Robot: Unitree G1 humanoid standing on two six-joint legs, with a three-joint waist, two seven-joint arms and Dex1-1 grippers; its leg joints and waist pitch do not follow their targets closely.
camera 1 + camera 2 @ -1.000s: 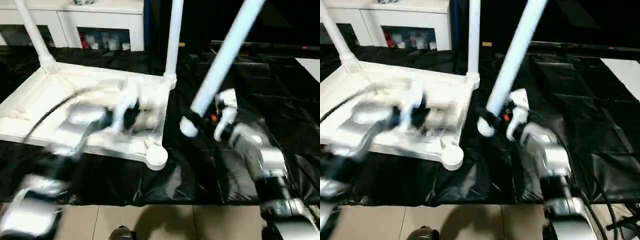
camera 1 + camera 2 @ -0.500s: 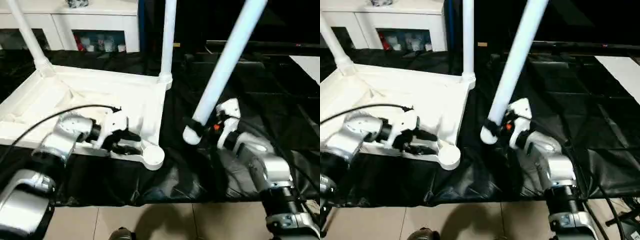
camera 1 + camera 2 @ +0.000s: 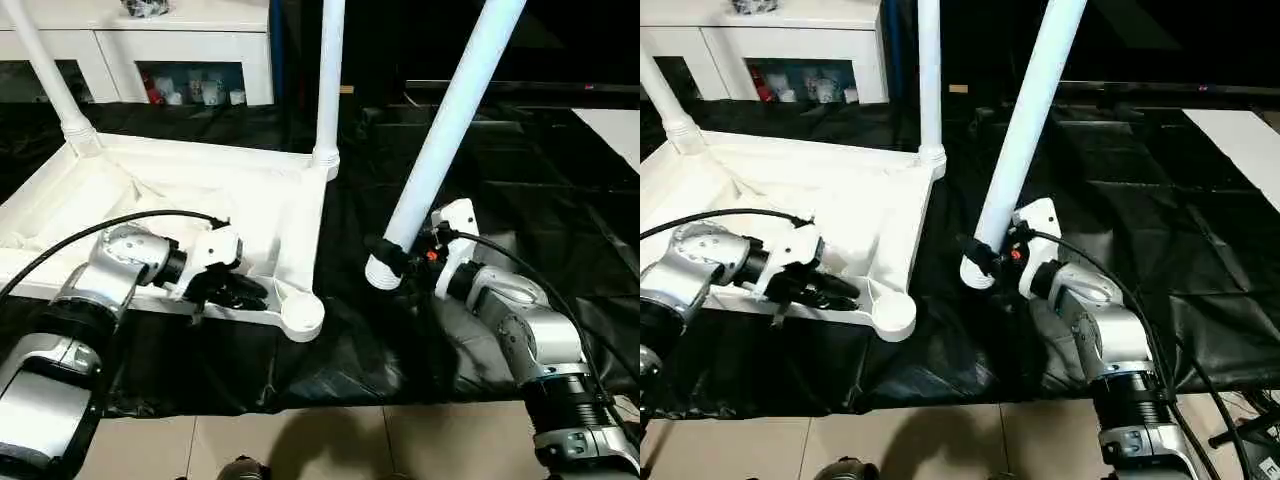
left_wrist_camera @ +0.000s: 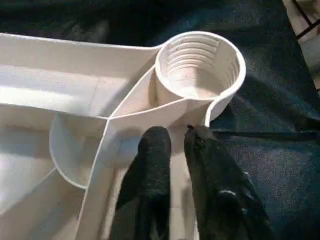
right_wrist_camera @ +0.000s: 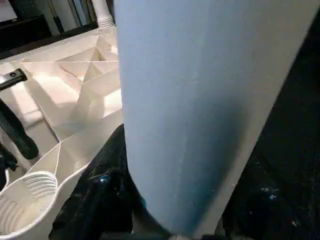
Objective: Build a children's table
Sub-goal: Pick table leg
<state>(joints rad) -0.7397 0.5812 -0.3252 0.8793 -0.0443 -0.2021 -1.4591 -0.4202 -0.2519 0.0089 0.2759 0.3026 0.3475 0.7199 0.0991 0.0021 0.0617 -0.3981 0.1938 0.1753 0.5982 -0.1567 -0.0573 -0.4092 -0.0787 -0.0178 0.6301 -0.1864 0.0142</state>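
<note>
From the left eye view, the white table top (image 3: 180, 210) lies upside down on a black sheet (image 3: 520, 180), with its ribbed underside facing up. Two white legs stand up out of it: one leg (image 3: 328, 80) in the far corner on the robot's right side of the top, and another leg (image 3: 45, 70) in the far corner on the robot's left side. The near corner on the right side of the top has an open round socket (image 3: 301, 315) with nothing in it. The left gripper (image 3: 245, 291) sits at the near edge of the table top, just beside that open socket. The right gripper (image 3: 392, 258) is off the table top, over the black sheet on the right side of the top, and it is pinching a long white leg (image 3: 450, 120) close to its round low end; this leg leans up and away from the top. Behind the table top stands a white cabinet (image 3: 170, 45). From the left wrist view, the left gripper's two black fingers (image 4: 152, 165) are close together with a thin gap, and a rib of the top's edge runs up between their tips, right beside the open socket with its ring-shaped grooves; I cannot tell if they squeeze it. From the right wrist view, the held leg is very close, with the black fingers (image 5: 107, 185) wrapped against it, and the table top with its open socket lies beyond.
</note>
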